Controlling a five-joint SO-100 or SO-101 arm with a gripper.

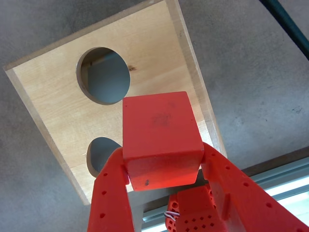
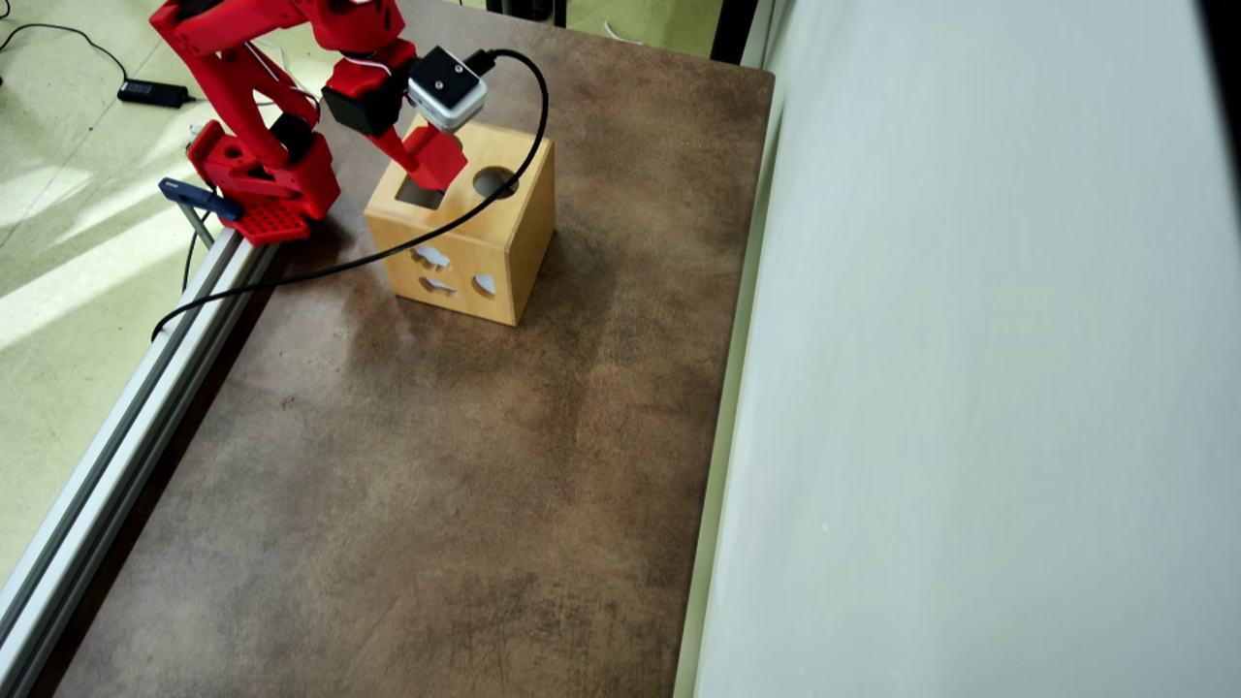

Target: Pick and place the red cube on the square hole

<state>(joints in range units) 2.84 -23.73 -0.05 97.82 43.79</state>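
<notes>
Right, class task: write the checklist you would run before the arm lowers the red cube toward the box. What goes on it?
1. Is the red cube held firmly in the gripper? ok.
2. Is it above the wooden box top? ok.
3. Is it clear of the round hole? ok.
4. Is it centred over the square hole? cannot tell, the gripper covers part of it.
5. Are its edges squared with that hole? cannot tell.

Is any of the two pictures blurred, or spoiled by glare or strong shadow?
Wrist view: sharp, evenly lit; the red cube casts no hard shadow on the wooden box. Overhead view: sharp, soft light, sunlit streaks on the floor, no glare on the table.
</notes>
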